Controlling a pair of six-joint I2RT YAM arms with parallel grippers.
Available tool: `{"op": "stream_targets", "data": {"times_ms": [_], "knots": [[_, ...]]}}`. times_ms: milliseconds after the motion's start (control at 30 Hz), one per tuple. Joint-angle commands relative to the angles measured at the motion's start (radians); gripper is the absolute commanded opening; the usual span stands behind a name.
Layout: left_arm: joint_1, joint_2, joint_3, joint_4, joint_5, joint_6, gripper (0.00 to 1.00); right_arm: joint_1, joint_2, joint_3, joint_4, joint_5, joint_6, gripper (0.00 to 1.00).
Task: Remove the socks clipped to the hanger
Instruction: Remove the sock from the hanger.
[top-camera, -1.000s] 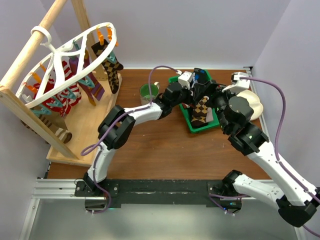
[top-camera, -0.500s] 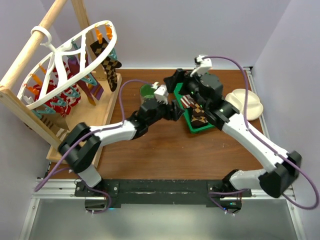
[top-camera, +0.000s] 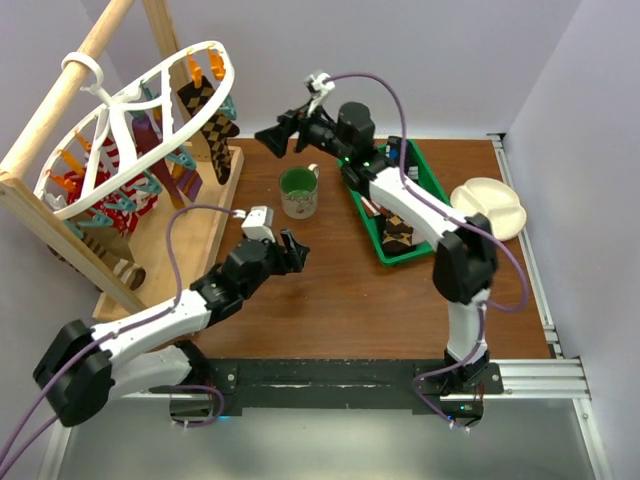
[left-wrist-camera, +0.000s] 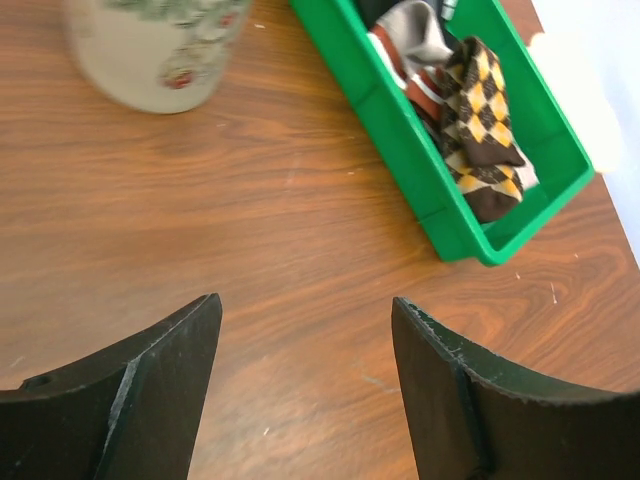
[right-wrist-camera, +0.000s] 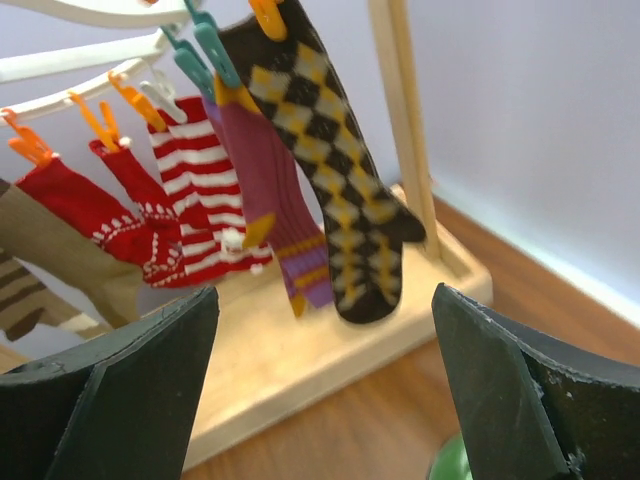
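Note:
The white oval hanger (top-camera: 150, 85) hangs from a wooden pole at the far left. Clipped socks dangle from it: black-and-tan checkered (top-camera: 216, 130), purple (top-camera: 150, 135), red-and-white striped (top-camera: 108, 185). In the right wrist view the checkered sock (right-wrist-camera: 335, 170), purple sock (right-wrist-camera: 270, 190), striped sock (right-wrist-camera: 205, 200) and a red sock (right-wrist-camera: 90, 210) hang ahead of my open, empty right gripper (right-wrist-camera: 325, 330). That gripper (top-camera: 272, 137) is to the right of the hanger, apart from it. My left gripper (top-camera: 290, 250) is open and empty over bare table (left-wrist-camera: 305, 340).
A green bin (top-camera: 412, 256) at the right holds loose socks, among them a checkered one (left-wrist-camera: 485, 130). A green mug (top-camera: 298, 192) stands between the grippers. A white dish (top-camera: 487, 203) sits far right. The wooden base (right-wrist-camera: 300, 370) and post (right-wrist-camera: 405, 120) stand under the hanger.
Both grippers were over the green bin. The left arm has drawn back toward the near left. The right arm has swung up and left toward the hanger.

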Motion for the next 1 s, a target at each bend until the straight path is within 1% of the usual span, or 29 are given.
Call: {"op": "stream_targets", "data": {"times_ms": [0,33,67,133,167,267,367,433,533,567,600,633,700,733,767,833,900,967], "knots": [[0.006,-0.129,-0.029,-0.142,-0.105,-0.047,0.73,-0.001,0.164,0.259,0.060,-0.173,-0.035,0.92],[0.006,-0.152,-0.034,-0.190,-0.119,-0.057,0.73,-0.001,0.198,0.304,0.055,-0.181,-0.033,0.93],[0.006,-0.199,-0.035,-0.208,-0.126,-0.060,0.73,-0.003,0.268,0.388,0.052,-0.196,-0.030,0.93],[0.006,-0.265,-0.040,-0.302,-0.145,-0.074,0.73,-0.003,0.336,0.468,0.046,-0.202,-0.027,0.94],[0.005,-0.285,-0.043,-0.320,-0.148,-0.077,0.73,-0.003,0.388,0.530,0.048,-0.205,-0.021,0.95],[0.005,-0.354,-0.041,-0.391,-0.149,-0.090,0.73,-0.003,0.468,0.597,0.086,-0.184,-0.007,0.96],[0.006,-0.410,-0.034,-0.466,-0.157,-0.116,0.73,-0.001,0.505,0.608,0.159,-0.135,0.022,0.98],[0.006,-0.449,-0.032,-0.524,-0.204,-0.146,0.72,-0.001,0.534,0.605,0.202,-0.106,0.043,0.97],[0.005,-0.463,-0.038,-0.523,-0.306,-0.152,0.72,-0.001,0.533,0.562,0.253,-0.084,0.091,0.93],[0.006,-0.453,-0.035,-0.497,-0.323,-0.140,0.72,0.000,0.525,0.537,0.247,-0.074,0.086,0.93],[0.006,-0.431,-0.032,-0.422,-0.349,-0.097,0.73,-0.001,0.508,0.514,0.239,-0.063,0.079,0.92],[0.006,-0.363,-0.023,-0.394,-0.372,-0.080,0.73,-0.001,0.465,0.455,0.238,-0.037,0.067,0.92],[0.019,-0.269,0.030,-0.362,-0.440,-0.055,0.75,-0.001,0.413,0.399,0.215,-0.005,0.022,0.93],[0.028,-0.182,0.055,-0.347,-0.451,-0.043,0.75,-0.003,0.361,0.351,0.212,0.000,0.011,0.95],[0.049,-0.148,0.093,-0.331,-0.459,-0.032,0.75,-0.003,0.342,0.332,0.206,0.006,-0.006,0.95],[0.069,-0.067,0.112,-0.238,-0.491,0.000,0.75,-0.004,0.290,0.297,0.167,0.002,-0.022,0.95],[0.120,-0.017,0.139,-0.125,-0.494,0.040,0.74,-0.006,0.257,0.261,0.143,0.012,-0.044,0.95],[0.160,0.062,0.184,-0.078,-0.513,0.066,0.75,-0.015,0.206,0.205,0.141,0.018,-0.050,0.95]]}}
